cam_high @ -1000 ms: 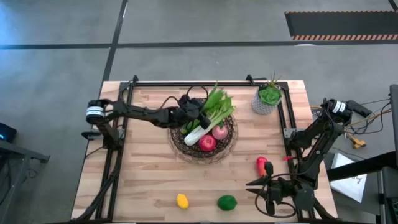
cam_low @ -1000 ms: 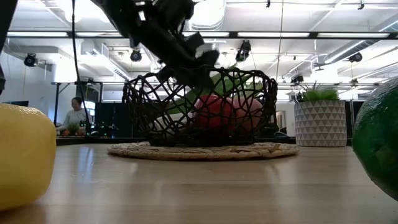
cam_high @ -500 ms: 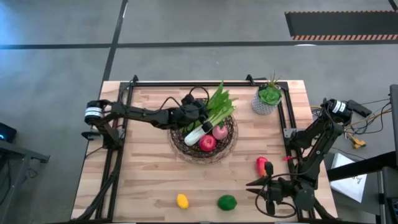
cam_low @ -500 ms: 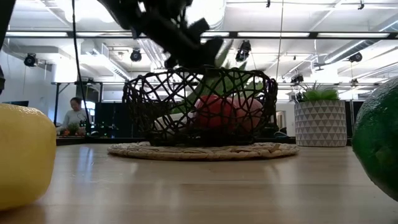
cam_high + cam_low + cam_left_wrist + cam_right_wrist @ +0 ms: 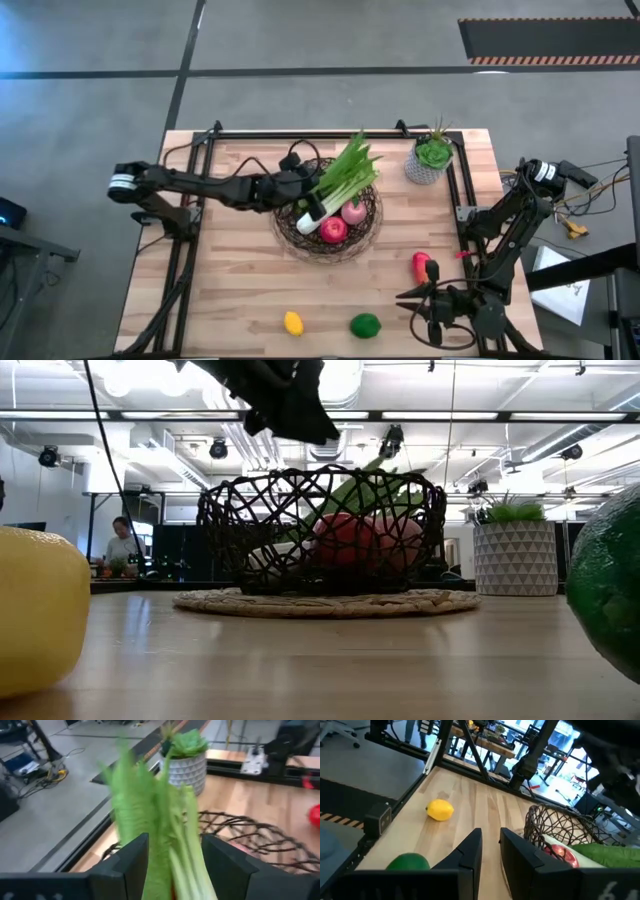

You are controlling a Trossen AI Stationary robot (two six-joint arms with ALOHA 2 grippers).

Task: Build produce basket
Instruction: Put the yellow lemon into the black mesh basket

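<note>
Left end effector (image 5: 300,190), frame centre, has let go of the celery stalk (image 5: 338,180) in the basket (image 5: 372,222) (leaves overhanging). It is rising away. Right end effector (image 5: 424,300) is waiting lower right, fingers slightly parted.

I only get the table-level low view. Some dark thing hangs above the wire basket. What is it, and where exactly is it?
Observer: That is the left gripper. Seen from above, it is over the left rim of the basket, beside the celery.
Visitor: I see a yellow and a green fruit up close. Is anything else outside the basket?
Observer: Yes, a red-orange fruit lies on the table, to the front right of the basket.
Visitor: Is there a second arm?
Observer: Yes. The right gripper waits near the table's front right corner, close to that fruit.
</note>
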